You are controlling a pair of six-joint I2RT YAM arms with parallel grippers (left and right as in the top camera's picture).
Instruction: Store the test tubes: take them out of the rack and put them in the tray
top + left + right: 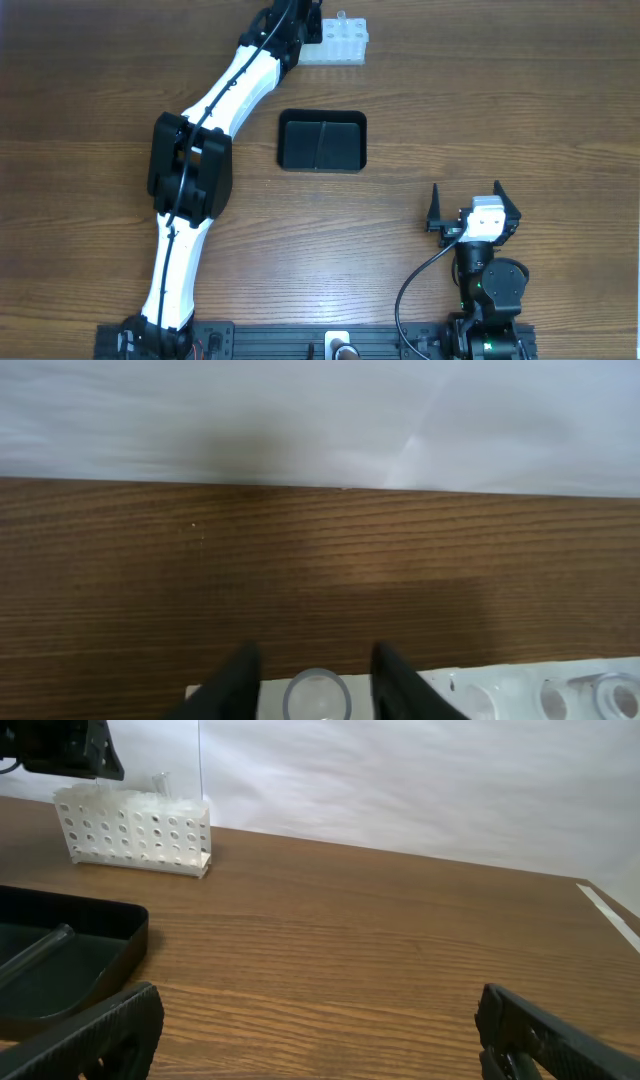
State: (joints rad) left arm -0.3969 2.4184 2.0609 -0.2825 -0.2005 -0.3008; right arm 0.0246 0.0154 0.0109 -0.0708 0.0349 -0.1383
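Observation:
The white perforated rack (337, 42) stands at the far edge of the table, with clear test tubes (600, 695) in its holes. My left gripper (311, 24) is over the rack's left end. In the left wrist view its open fingers (242, 678) straddle the rim of one upright tube (316, 695) with small gaps on both sides. The black tray (290, 140) lies mid-table with one tube (35, 950) lying in it. My right gripper (468, 208) rests open and holds nothing, low over the table at the near right, apart from the tray.
The rack (135, 835) and the tray's near corner (120, 925) show to one side in the right wrist view, with bare wood beyond. A white wall backs the table's far edge. The left arm's links stretch diagonally across the left half.

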